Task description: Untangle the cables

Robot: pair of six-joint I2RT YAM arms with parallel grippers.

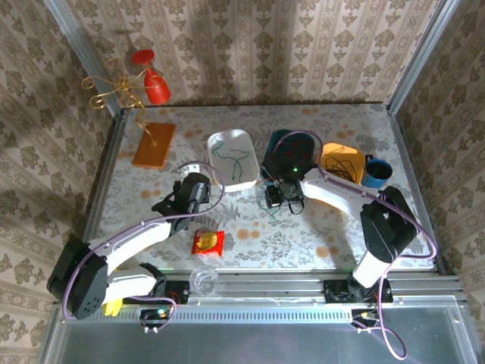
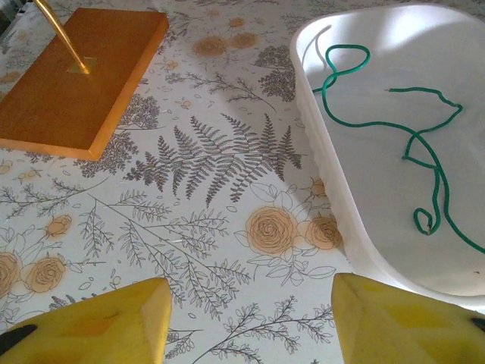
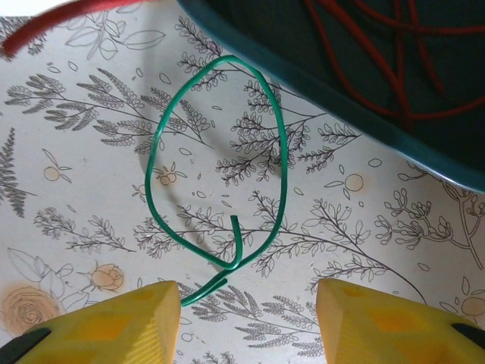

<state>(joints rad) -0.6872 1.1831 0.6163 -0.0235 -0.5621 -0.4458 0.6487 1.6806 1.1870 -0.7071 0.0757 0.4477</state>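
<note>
Altogether two green cables (image 2: 364,125) (image 3: 154,163), one red cable (image 3: 408,112), one black cable

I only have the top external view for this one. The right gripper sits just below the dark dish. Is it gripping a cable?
Observer: No. In the right wrist view the right gripper has its fingers apart, and a green cable loop lies on the table just ahead of them, ungripped.
Operator: What is in that dish?
Observer: A red cable lies inside the dark teal dish.
Operator: And the left arm?
Observer: The left gripper is open with nothing between its fingers, near the white tray, which holds a second green cable.
</note>
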